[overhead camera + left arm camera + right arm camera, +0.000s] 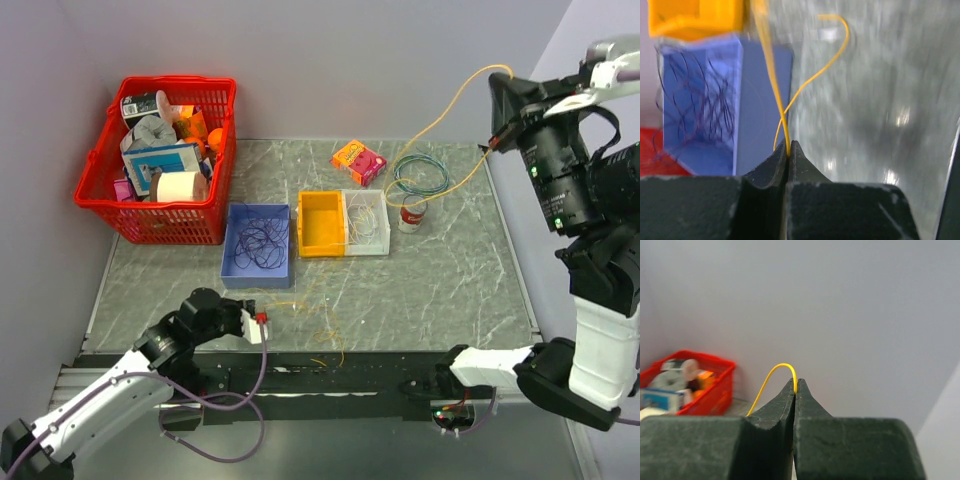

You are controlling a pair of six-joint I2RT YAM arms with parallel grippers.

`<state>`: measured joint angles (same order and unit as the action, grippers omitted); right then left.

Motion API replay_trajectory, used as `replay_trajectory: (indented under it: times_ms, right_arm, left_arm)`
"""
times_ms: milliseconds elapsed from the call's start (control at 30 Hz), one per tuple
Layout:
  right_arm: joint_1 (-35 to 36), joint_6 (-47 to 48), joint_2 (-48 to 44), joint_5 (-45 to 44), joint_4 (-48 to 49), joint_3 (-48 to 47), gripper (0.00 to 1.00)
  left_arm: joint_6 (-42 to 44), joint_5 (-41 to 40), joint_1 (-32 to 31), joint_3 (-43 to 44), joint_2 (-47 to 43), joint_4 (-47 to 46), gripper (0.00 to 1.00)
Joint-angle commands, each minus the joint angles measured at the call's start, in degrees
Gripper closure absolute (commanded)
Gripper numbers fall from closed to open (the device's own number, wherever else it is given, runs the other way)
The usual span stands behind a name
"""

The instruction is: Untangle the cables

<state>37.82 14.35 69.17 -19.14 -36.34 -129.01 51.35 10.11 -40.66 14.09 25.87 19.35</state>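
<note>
We've got the yellow cable [771, 65] strung out: left hand [789, 145] pinched shut on it near-left of the yellow tray [321, 222], right hand [796, 385] clamped on it high to the tray's right. Next we probably shake out slack, then lower it in.

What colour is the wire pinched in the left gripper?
The wire is yellow-orange, clamped between the left gripper tips; clearest in the left wrist view.
</note>
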Motion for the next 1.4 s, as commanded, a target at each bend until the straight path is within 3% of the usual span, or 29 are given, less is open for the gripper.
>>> replay_trajectory:
  times_ms: [0,167,300,467,633,733,800,933,1133,1367]
  right_arm:
    - [-0.82,9.44,1.76,-10.81,3.27,-6.43,1.00]
    - [-4.06,17.73,3.42,-24.00,8.48,-5.45,1.00]
    - [-6.88,19.93,3.26,-25.34,10.14,-5.30,1.00]
    - [-6.89,13.78,0.36,-14.20,5.51,1.83,1.00]
    - [-6.89,8.25,3.25,2.40,-1.19,2.45,1.00]
    - [-6.89,4.73,4.48,7.60,0.73,4.73,1.00]
    - [-6.89,2.89,5.36,9.37,2.66,5.52,1.00]
    - [-6.89,1.39,10.27,11.57,3.38,3.60,1.00]
    - [-6.89,-1.60,16.17,16.41,5.92,2.97,1.00]
    - [-6.89,-3.01,21.80,16.94,6.36,0.52,1.00]
  left_arm:
    - [10.78,-9.47,2.34,-3.19,-7.12,7.96,0.99]
    - [10.09,-15.11,6.12,-3.37,-13.12,16.58,0.99]
    - [5.79,-16.79,6.39,-1.96,-16.80,22.03,0.99]
    - [0.52,-5.57,6.39,2.78,-18.22,20.12,0.99]
    - [-9.67,1.57,6.39,8.75,-8.49,9.76,0.99]
    - [-21.68,6.49,6.47,12.36,-1.36,5.54,0.99]
    - [-25.58,10.17,6.65,11.32,-1.17,-0.53,0.99]
    - [-30.42,14.23,6.65,8.95,-2.75,-3.88,0.99]
    - [-25.26,16.79,6.56,6.31,-2.05,-4.76,0.99]
    - [-26.74,16.96,6.56,5.43,-1.08,-7.22,0.99]
